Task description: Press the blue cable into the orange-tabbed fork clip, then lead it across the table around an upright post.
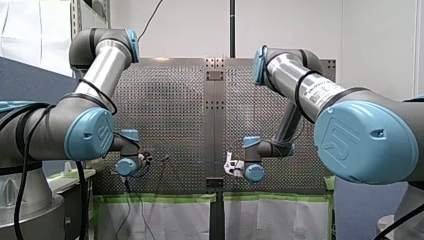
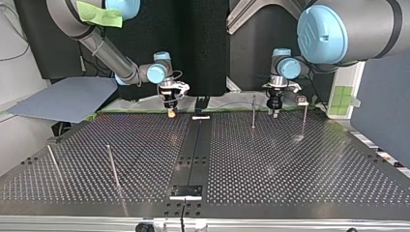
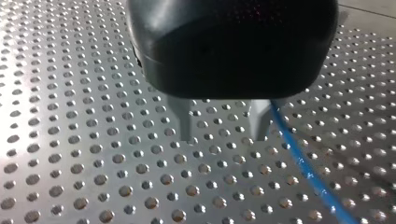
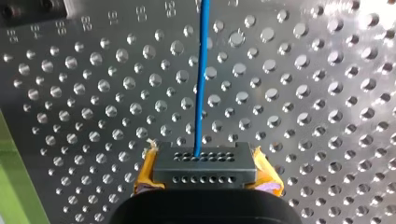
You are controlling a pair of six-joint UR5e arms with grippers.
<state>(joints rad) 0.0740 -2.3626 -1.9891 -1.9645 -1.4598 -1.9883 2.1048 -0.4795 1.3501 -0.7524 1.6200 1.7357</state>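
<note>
Front view: my left arm [image 1: 95, 85] enters at the left and my right arm [image 1: 310, 85] at the right, both wrists low over the perforated bench [image 1: 165, 110]. The blue cable [image 1: 200, 162] shows as a thin line strung between the two wrists.

Top view: my right jaws hang at the view's left, their yellow pads [image 2: 170, 114] just above the bench. My left jaws hang at the right, seen between two upright posts [image 2: 253, 112] [image 2: 304, 118]. I cannot make out the cable here.

Left wrist view: my left jaws stand apart, with nothing between the metal fingers [image 3: 187, 123]. The blue cable passes just beside the outer face of one finger and runs on over the bench.

Right wrist view: my right jaws are together, clamped on the blue cable, which runs straight ahead from them.
</note>
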